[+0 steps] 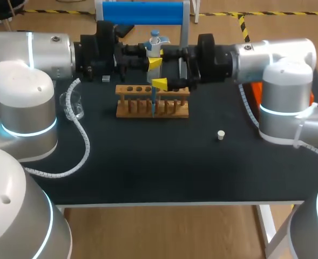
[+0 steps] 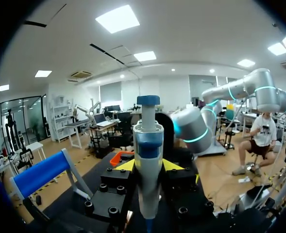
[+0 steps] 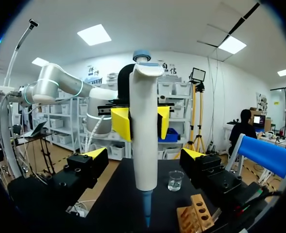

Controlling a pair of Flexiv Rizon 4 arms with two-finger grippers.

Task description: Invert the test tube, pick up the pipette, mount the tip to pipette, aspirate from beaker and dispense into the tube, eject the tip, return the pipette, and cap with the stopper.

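In the upper middle of the head view our left arm (image 1: 34, 54) and right arm (image 1: 272, 56) meet from the 2 sides of the frame. The pipette (image 1: 155, 47) stands upright between them. Our left gripper (image 2: 148, 165) is clenched on the pipette. In the right wrist view its 2 yellow tips press the white barrel from both sides, just below the head. Our right gripper (image 3: 145, 154) is released, its 2 fingers spread wide with the barrel between them and a clear gap to each yellow tip.

A blue tip (image 3: 146, 209) is mounted on the pipette's lower end and points straight down. In the head view it runs down across the wooden rack (image 1: 152, 102), which lies just below the grippers in the frame. In the right wrist view the rack sits low and off to one side of the tip, not touching it. We cannot tell how high the tip hangs.

The glass beaker (image 1: 75, 105) stands at the left of the frame, beside our left arm and well apart from the rack. The small white stopper (image 1: 221, 135) lies on the dark table (image 1: 148, 172), right of centre, near our right arm.
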